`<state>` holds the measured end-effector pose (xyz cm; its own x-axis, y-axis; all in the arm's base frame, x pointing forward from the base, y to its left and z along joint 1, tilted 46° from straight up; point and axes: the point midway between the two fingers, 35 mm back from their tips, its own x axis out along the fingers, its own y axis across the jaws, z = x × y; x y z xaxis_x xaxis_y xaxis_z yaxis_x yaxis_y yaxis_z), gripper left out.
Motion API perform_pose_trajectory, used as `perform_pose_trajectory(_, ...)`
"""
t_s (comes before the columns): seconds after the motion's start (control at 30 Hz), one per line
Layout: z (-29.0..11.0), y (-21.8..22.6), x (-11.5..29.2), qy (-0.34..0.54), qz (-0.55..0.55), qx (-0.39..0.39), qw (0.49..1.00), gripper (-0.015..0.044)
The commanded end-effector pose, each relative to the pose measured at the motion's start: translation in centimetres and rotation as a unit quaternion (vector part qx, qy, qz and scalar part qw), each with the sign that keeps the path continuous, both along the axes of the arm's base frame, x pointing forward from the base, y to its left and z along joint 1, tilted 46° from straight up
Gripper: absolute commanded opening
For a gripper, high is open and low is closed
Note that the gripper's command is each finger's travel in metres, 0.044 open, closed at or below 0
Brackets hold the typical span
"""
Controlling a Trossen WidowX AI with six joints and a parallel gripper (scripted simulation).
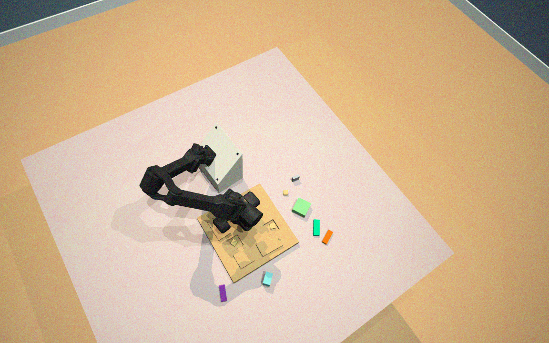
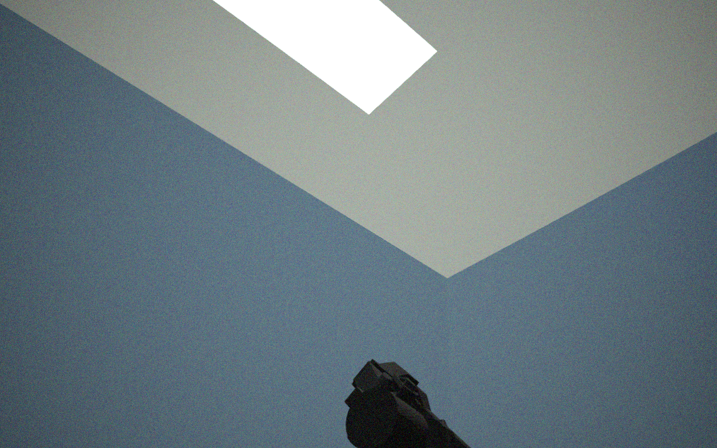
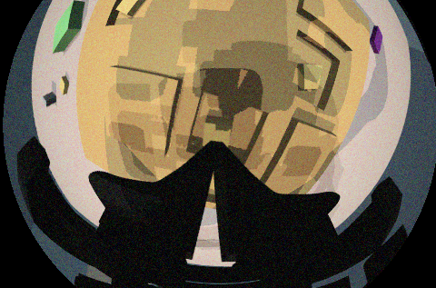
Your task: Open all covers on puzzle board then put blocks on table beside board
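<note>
one folded arm, shut pincer above board

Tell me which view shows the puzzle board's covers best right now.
Wrist: the puzzle board fills the frame from close above, cover outlines and tracks readable, with the shut gripper over its near edge. Top shows the board small and partly hidden by the arm. Exterior shows only wall, ceiling and a piece of the arm.

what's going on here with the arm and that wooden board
A single black arm is working a tan puzzle board on a pale mat. Its end effector is shut on nothing and hangs over the board's middle. Several blocks already lie off the board: a light green square, a green bar, an orange one, a cyan one and a purple one.
</note>
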<state>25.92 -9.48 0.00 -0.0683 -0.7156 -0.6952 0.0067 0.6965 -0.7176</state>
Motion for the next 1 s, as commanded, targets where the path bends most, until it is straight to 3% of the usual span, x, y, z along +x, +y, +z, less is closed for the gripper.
perform_pose_trajectory(0.0, -0.3, -0.3, 0.0, 0.001, 0.002, -0.002, 1.000, 0.0000)
perform_pose_trajectory(0.77, -0.7, -1.7, 0.4, 0.001, 0.003, -0.002, 1.000, 0.0000)
perform_pose_trajectory(0.97, -0.7, -1.7, 0.4, -0.111, -0.106, -0.013, 0.988, 0.0000)
